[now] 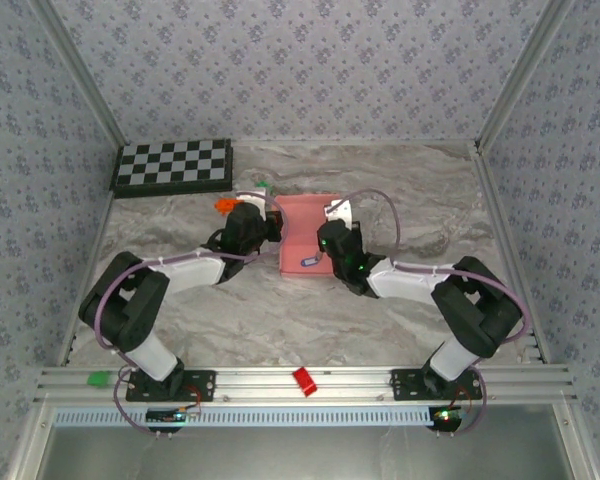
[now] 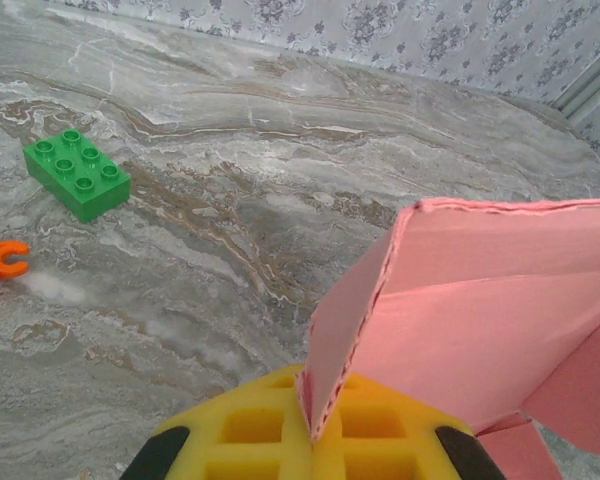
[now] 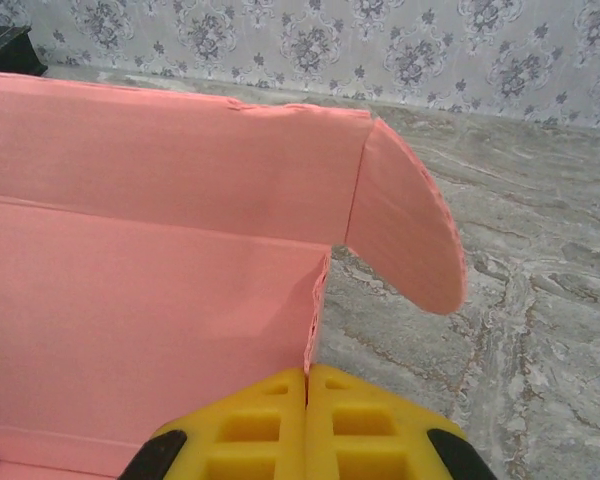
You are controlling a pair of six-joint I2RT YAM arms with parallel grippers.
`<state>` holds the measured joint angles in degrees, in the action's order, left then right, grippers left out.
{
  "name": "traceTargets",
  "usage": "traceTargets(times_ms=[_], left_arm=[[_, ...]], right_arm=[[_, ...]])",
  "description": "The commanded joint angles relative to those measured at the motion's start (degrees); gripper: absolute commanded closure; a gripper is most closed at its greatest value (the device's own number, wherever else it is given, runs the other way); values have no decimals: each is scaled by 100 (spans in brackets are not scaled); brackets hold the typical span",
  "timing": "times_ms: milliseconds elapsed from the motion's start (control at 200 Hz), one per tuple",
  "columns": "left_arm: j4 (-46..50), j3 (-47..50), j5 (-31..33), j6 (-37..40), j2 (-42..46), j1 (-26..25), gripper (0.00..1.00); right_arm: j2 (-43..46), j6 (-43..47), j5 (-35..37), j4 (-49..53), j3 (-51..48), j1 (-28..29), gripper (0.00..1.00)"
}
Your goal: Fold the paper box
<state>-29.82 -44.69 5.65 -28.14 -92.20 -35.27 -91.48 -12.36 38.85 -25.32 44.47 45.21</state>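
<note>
Hands point(image 2: 310, 425) point(image 3: 308, 400) tight on paper box point(image 1: 302, 225).

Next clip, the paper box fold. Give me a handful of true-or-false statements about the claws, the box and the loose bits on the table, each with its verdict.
1. The left claw is shut on an edge of the paper box. True.
2. The right claw is open, clear of the box. False: it is shut on the box's card edge.
3. A green brick lies on the table, apart from the box. True.
4. The checkerboard sits at the table's near right corner. False: it is at the far left corner.
5. The box lies fully flat. False: some of its panels are raised off the table.
</note>
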Motion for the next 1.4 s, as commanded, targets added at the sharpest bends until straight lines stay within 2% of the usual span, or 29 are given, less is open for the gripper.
traceTargets(times_ms=[0,120,300,575,775,975,1079,1244,1394], left_arm=[[-223,18,102,44,194,-111,100],[54,-79,95,86,260,-112,100],[467,-237,122,263,333,-105,90],[961,-271,121,340,505,-63,63],[2056,-554,-148,660,782,50,49],[3255,-956,-584,1029,993,344,42],[3942,-1345,-1272,1191,932,767,38],[5273,-2440,-2283,1616,329,1287,38],[6098,-3303,-2842,1957,-354,1493,37]], right_arm=[[96,149,316,-237,-16,119,100],[113,69,174,138,136,102,100],[212,-64,-196,675,351,-15,91],[387,-156,-952,1492,604,-346,68],[577,-1,-1979,2402,936,-684,48],[613,457,-3423,3487,1472,-1226,42],[501,875,-4122,4140,1900,-1556,41],[-133,1449,-5033,5470,3110,-2112,42],[-865,1864,-5650,6472,4050,-2381,43]])
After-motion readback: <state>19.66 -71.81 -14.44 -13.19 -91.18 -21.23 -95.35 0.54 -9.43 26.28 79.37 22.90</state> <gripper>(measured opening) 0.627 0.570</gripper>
